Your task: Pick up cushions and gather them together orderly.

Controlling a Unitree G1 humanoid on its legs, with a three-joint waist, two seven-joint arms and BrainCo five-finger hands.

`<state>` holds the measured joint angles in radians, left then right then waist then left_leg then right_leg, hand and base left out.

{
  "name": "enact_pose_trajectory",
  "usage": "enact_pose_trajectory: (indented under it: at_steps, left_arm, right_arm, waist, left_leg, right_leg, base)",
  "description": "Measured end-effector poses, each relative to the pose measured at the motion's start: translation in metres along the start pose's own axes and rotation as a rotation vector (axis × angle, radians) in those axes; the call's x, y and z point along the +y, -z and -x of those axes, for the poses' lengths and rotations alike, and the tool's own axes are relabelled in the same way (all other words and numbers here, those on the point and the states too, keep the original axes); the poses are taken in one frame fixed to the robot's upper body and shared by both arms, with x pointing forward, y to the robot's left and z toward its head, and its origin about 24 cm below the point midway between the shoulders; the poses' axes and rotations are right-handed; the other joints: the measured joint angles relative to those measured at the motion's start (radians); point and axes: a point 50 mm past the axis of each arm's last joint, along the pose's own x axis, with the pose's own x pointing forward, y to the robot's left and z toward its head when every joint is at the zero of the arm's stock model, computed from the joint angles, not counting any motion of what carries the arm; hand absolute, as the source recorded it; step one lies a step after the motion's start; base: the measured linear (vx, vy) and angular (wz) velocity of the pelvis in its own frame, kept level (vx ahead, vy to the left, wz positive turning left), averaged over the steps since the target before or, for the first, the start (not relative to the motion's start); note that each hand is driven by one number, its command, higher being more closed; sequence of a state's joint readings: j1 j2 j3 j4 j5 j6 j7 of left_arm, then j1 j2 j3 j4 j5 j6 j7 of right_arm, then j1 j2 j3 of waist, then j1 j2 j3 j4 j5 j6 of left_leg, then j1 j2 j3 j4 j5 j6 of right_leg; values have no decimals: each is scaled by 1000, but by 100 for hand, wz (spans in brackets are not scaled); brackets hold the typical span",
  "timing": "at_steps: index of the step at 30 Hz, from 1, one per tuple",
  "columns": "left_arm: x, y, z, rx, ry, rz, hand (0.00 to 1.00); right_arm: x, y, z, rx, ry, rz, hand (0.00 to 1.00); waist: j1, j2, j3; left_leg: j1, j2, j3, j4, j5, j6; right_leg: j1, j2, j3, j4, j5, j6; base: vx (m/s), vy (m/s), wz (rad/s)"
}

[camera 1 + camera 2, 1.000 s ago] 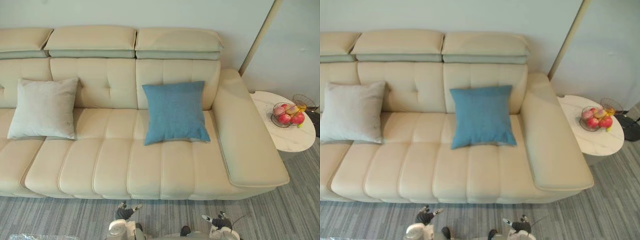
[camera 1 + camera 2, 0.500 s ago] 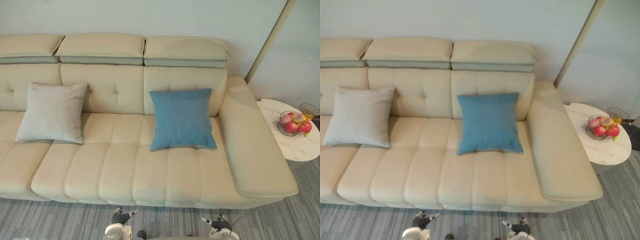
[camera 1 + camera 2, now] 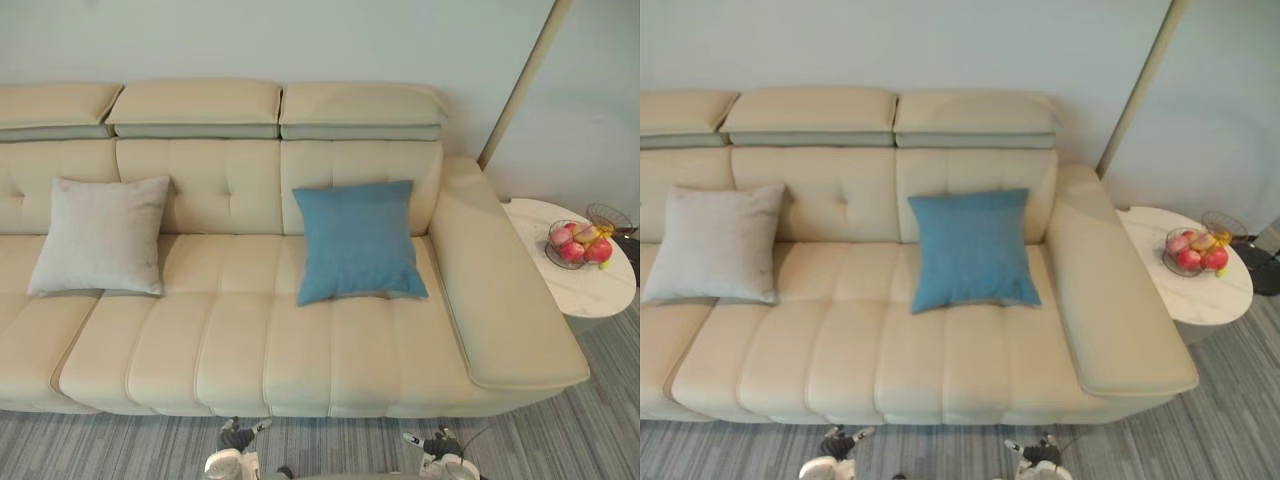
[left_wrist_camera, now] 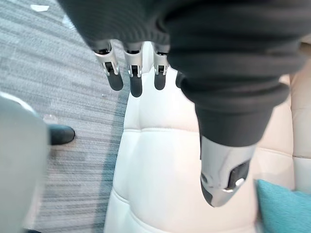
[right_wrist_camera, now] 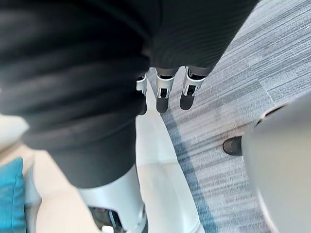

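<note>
Cream leather sofa [image 3: 240,340] had a channel-stitched seat, a button-tufted back and padded headrests on top. Square grey woven cushion [image 3: 100,237] leaned on the backrest at the robot's left. Square blue fabric cushion [image 3: 357,240] leaned on the backrest further right, near the wide smooth armrest [image 3: 500,290]. The two were well apart, neither one held. Left hand [image 4: 135,77] hung over the sofa's front edge and the striped grey carpet [image 3: 560,430], silver dark-tipped fingers [image 4: 115,73] straight, nothing in them. Right hand [image 5: 163,94] was the same, fingers [image 5: 189,92] straight and loose, holding nothing, above the carpet by the sofa edge. Round white marble-look side table [image 3: 590,290] beside the armrest carried a wire bowl of fruit [image 3: 578,243].
</note>
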<state>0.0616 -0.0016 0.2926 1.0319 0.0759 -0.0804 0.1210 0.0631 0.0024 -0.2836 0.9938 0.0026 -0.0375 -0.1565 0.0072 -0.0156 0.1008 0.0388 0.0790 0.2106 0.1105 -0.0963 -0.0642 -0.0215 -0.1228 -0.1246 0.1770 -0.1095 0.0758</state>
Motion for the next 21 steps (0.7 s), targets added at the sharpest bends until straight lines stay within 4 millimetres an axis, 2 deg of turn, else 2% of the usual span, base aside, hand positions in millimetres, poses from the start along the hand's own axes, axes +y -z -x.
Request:
enact_pose_trajectory:
  at_steps: [2, 3, 4, 5, 6, 7, 8, 9, 10, 11, 12, 13, 14, 15, 16, 17, 18, 19, 20, 21]
  left_arm:
    - [1, 1, 0, 7, -4, 15, 0]
    - [1, 1, 0, 5, -4, 13, 0]
    - [3, 0, -1, 3, -5, 2, 0]
    - [5, -1, -1, -1, -5, -21, 0]
    - [6, -2, -1, -4, -4, -33, 0]
    - [9, -10, -4, -24, -3, -60, 0]
    - [14, -12, -5, -28, -14, -68, 0]
    - [15, -13, -5, -30, -15, -71, 0]
    - [17, -16, -7, -35, -20, -73, 0]
    - [16, -15, -6, -27, -18, -66, 0]
    - [16, -13, -6, -23, -17, -67, 0]
    - [16, -10, -5, -14, -18, -69, 0]
    - [17, -2, -3, 2, -19, -72, 0]
    - [18, -2, -3, 4, -23, -75, 0]
    - [24, -3, -5, 7, -37, -86, 0]
    - [25, 2, -4, 37, -39, -87, 0]
    - [24, 4, -4, 47, -43, -55, 0]
    - [25, 3, -4, 47, -45, -51, 0]
    - [27, 2, -4, 42, -49, -52, 0]
    - [26, 0, -5, 34, -43, -60, 0]
  right_arm:
    - [2, -4, 0, -12, -6, 20, 0]
    - [3, -6, 0, -19, -10, 22, 0]
    - [6, -11, 0, -37, -19, 30, 0]
    - [6, -13, -1, -43, -19, 35, 0]
    - [7, -13, -1, -43, -22, 36, 0]
    - [7, -11, -1, -34, -22, 37, 0]
    - [4, -1, 1, -4, -11, 35, 0]
    - [3, -1, 1, -1, -10, 38, 0]
    - [1, -3, -1, -2, -4, 45, 0]
    - [-3, -9, -4, -14, 4, 55, 0]
    - [-3, -13, -5, -21, 4, 59, 0]
    - [-8, -10, -6, -3, 11, 95, 0]
    - [-6, -17, -9, -9, 0, 149, 0]
    - [-5, -19, -10, -10, -5, 160, 0]
    - [-1, -23, -11, -19, -17, 186, 0]
    - [0, -29, -11, -42, -23, 203, 0]
    - [-2, -29, -12, -42, -20, 211, 0]
    - [-3, -29, -12, -41, -18, 214, 0]
    - [-4, -27, -11, -38, -16, 217, 0]
    - [-8, -28, -12, -45, -7, 222, 0]
  waist:
    - [0, 3, 6]
    - [0, 2, 6]
    - [1, 2, 5]
    - [1, 13, 8]
    - [1, 7, 9]
    - [-5, -24, 15]
    - [-10, -44, 12]
    - [-10, -44, 12]
    - [-10, -32, 19]
    - [-10, -12, 29]
    - [-7, -10, 26]
    - [-4, -11, 13]
    - [19, 32, -1]
    - [17, 16, -4]
    - [15, 16, 11]
    - [-4, 34, 20]
    - [-5, 39, 22]
    - [-5, 38, 23]
    - [-10, 28, 31]
    - [-10, 16, 41]
  left_leg:
    - [-20, 32, 121, 53, -37, -8]
    - [-28, 42, 150, 63, -46, -7]
    - [-51, 79, 241, 95, -65, -12]
    - [-72, 113, 313, 107, -65, -11]
    - [-74, 122, 330, 108, -65, -12]
    - [-59, 136, 380, 105, -55, -26]
    - [-50, 154, 416, 125, -52, -32]
    - [-49, 165, 423, 135, -52, -31]
    - [-34, 202, 450, 160, -49, -34]
    - [8, 227, 492, 153, -45, -41]
    - [17, 232, 504, 156, -44, -43]
    - [36, 243, 558, 150, -36, -57]
    - [60, 283, 614, 114, -6, -88]
    - [65, 283, 625, 116, -4, -97]
    - [61, 305, 637, 152, -5, -104]
    - [48, 378, 637, 223, 9, -106]
    - [49, 440, 636, 314, 35, -79]
    - [49, 461, 634, 359, 54, -52]
    - [22, 514, 556, 521, 94, 62]
    - [-30, 476, 403, 637, 0, 48]
  right_leg:
    - [-75, 34, 113, 17, 22, -1]
    - [-93, 43, 133, 15, 24, -3]
    - [-146, 49, 131, 1, 34, -13]
    - [-182, 32, 43, 10, 38, -24]
    - [-194, 12, -8, 25, 36, -28]
    - [-201, -51, -185, 89, 23, -51]
    - [-175, -90, -266, 108, 17, -61]
    - [-168, -92, -286, 107, 15, -56]
    - [-172, -85, -338, 121, 16, -76]
    - [-170, -83, -389, 154, -34, -120]
    - [-170, -86, -417, 161, -62, -123]
    - [-160, -102, -522, 184, -122, -126]
    - [-135, -166, -721, 255, -146, -126]
    - [-134, -187, -754, 277, -139, -121]
    - [-150, -169, -740, 310, -153, -120]
    - [-155, -108, -721, 298, -166, -136]
    - [-150, -63, -688, 291, -180, -158]
    - [-145, -48, -671, 286, -184, -166]
    - [-111, -4, -593, 244, -188, -174]
    - [-88, 16, -518, 208, -185, -180]
  base:
    - [-127, 11, -139]
    - [-115, 1, -180]
    - [-159, 2, -207]
    - [-163, -15, -196]
    - [-69, -36, -152]
    - [59, -126, -114]
    - [87, -114, -108]
    - [82, -238, -98]
    - [46, -252, -91]
    - [46, -252, -88]
    - [31, -183, -78]
    - [57, -236, -111]
    - [74, -309, -114]
    - [90, -387, -118]
    - [64, -326, -78]
    - [198, -505, -107]
    - [223, -411, -88]
    - [308, -466, -133]
    - [223, -295, -157]
    - [206, -254, -161]
